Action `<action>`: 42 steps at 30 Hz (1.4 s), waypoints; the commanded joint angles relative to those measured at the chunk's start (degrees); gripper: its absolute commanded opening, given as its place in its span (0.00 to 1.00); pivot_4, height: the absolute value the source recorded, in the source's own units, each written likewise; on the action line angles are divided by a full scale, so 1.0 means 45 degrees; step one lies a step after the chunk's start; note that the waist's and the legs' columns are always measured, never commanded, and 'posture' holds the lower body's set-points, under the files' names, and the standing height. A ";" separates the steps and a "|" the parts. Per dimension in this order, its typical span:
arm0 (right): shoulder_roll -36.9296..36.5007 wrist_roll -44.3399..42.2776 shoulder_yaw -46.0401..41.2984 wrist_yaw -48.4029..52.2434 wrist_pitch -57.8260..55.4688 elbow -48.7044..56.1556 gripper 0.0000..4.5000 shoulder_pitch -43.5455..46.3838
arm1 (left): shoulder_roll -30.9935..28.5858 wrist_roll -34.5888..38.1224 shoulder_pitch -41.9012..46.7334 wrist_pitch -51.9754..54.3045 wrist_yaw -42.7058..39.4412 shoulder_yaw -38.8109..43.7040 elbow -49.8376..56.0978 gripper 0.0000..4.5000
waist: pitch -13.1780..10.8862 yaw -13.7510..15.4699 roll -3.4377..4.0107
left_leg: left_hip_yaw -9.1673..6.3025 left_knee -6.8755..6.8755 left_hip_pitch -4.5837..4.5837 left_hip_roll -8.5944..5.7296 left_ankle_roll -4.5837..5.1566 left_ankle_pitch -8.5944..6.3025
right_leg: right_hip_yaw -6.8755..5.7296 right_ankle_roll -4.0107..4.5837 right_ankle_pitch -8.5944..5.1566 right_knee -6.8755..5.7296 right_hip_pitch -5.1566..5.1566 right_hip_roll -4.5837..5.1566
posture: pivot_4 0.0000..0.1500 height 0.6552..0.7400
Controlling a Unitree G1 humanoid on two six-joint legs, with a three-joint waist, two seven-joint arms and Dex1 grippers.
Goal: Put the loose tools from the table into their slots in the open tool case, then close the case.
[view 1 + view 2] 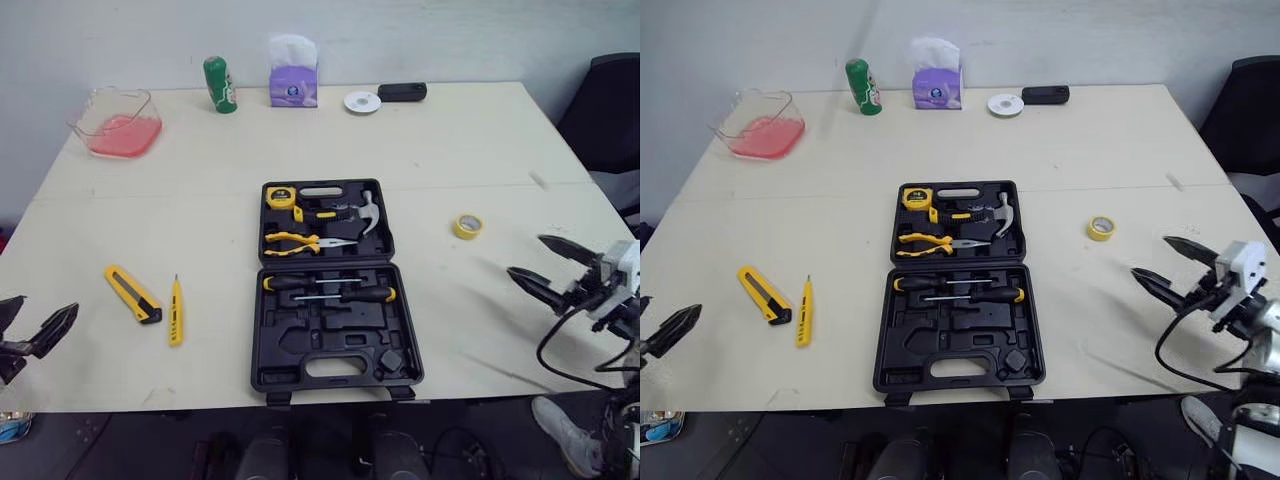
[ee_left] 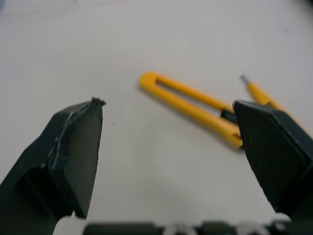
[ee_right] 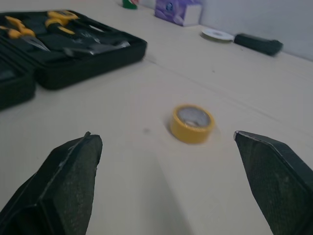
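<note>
The black tool case point(image 1: 330, 290) lies open in the middle of the table, holding a hammer, pliers, a tape measure and screwdrivers. Left of it lie a yellow utility knife point(image 1: 132, 294) and a small yellow screwdriver point(image 1: 176, 311). A yellow tape roll point(image 1: 467, 226) sits to the right of the case. My left gripper point(image 1: 30, 325) hangs open at the table's left front edge, short of the utility knife point(image 2: 190, 106). My right gripper point(image 1: 545, 265) is open at the right edge, facing the tape roll point(image 3: 192, 123).
Along the far edge stand a clear tub with pink contents point(image 1: 115, 123), a green bottle point(image 1: 220, 85), a purple tissue box point(image 1: 293, 75), a white disc point(image 1: 362, 101) and a black device point(image 1: 402, 92). A dark chair point(image 1: 610, 110) stands at the right.
</note>
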State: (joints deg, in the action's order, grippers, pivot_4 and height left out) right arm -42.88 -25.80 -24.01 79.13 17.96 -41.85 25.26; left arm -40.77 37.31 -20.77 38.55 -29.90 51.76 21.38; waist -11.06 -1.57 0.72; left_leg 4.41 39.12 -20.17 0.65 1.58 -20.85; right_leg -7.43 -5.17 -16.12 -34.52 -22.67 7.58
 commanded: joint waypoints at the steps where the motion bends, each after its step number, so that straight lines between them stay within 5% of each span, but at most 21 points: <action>1: 0.0136 -0.0520 0.0435 0.0330 -0.0366 0.1996 1.00 0.0156 | -0.0409 0.0319 -0.0113 0.2027 0.1269 -0.0205 0.1957 1.00 | 0.0000 0.0006 0.0000 | 0.0000 0.0000 0.0001 0.0000 -0.0001 0.0000 | 0.0000 0.0000 0.0000 -0.0001 0.0000 0.0000 | 1.00 1.00; 8: 0.0874 -0.1549 0.1968 0.1385 -0.2087 0.4834 1.00 0.0613 | -0.0018 0.2507 0.1590 0.6493 0.4318 -0.0855 0.4960 1.00 | 0.0001 0.0033 -0.0003 | -0.0003 0.0007 0.0000 -0.0003 0.0001 0.0008 | 0.0005 0.0000 0.0000 -0.0014 0.0003 -0.0009 | 1.00 1.00; 12: 0.1379 -0.2144 0.2928 0.1759 -0.3218 0.6461 1.00 0.0843 | 0.0911 0.2370 0.2578 0.8430 0.6382 -0.2723 0.6426 1.00 | 0.0008 0.0073 -0.0009 | -0.0007 0.0008 -0.0001 -0.0003 -0.0008 0.0019 | 0.0004 0.0000 0.0000 -0.0019 0.0003 -0.0018 | 1.00 1.00; 19: 0.2009 -0.2365 0.3632 0.2011 -0.3242 0.7732 1.00 0.1107 | 0.3765 0.1267 0.4549 1.0940 0.8768 -0.3213 0.6799 1.00 | 0.0009 0.0210 -0.0017 | -0.0005 0.0020 -0.0004 -0.0014 -0.0015 0.0040 | 0.0005 -0.0001 0.0001 -0.0030 0.0003 -0.0045 | 1.00 1.00; 25: 0.2156 -0.2467 0.4036 0.2030 -0.3455 0.8427 1.00 0.1085 | 0.5143 0.0057 0.5383 1.1990 0.9564 -0.3702 0.6700 1.00 | 0.0016 0.0388 -0.0033 | -0.0005 0.0030 -0.0007 -0.0017 -0.0018 0.0046 | 0.0005 -0.0001 0.0001 -0.0034 0.0004 -0.0056 | 1.00 1.00; 42: 0.1974 -0.2585 0.4055 0.1486 -0.4372 0.9718 1.00 0.0860 | 0.6010 -0.1975 0.5765 1.1990 0.9600 -0.5494 0.5863 1.00 | 0.0017 0.0476 -0.0033 | -0.0005 0.0031 -0.0001 -0.0017 -0.0025 0.0057 | 0.0008 -0.0001 0.0001 -0.0045 0.0004 -0.0049 | 1.00 1.00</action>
State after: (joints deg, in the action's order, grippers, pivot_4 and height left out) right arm -33.25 -36.04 -4.91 86.18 -1.43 -0.31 28.89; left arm -14.19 29.70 5.53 92.37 13.42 27.97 48.75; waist -10.99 0.58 0.57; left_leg 4.39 39.26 -20.17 0.58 1.46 -20.58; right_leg -7.40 -5.17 -16.11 -34.74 -22.66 7.36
